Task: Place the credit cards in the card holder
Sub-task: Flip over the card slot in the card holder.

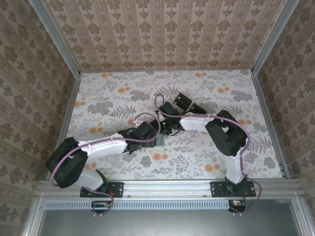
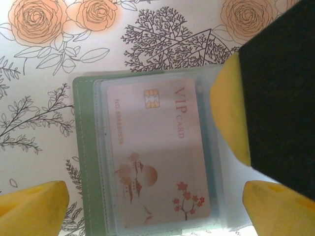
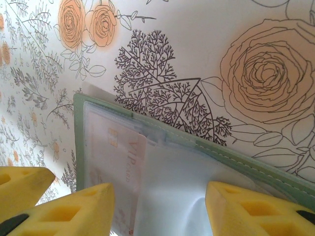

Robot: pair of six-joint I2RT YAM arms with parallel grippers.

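Note:
The card holder (image 2: 86, 157) lies open on the floral table, its green cover edged by clear plastic sleeves. A pale credit card (image 2: 157, 152) marked VIP, with a gold chip, sits inside one sleeve. My left gripper (image 2: 155, 211) is open wide, its yellow fingertips either side of the holder's near end. My right gripper (image 3: 162, 211) stands open over a clear sleeve page of the card holder (image 3: 236, 157), with the credit card (image 3: 115, 157) to the left of it. One of its fingers (image 2: 226, 113) rests at the holder's right side. In the top view both grippers meet over the card holder (image 1: 158, 141).
A clear tray with black blocks (image 1: 189, 104) stands just behind the grippers. Patterned walls and metal rails (image 1: 266, 118) enclose the table on three sides. The two arms crowd the middle.

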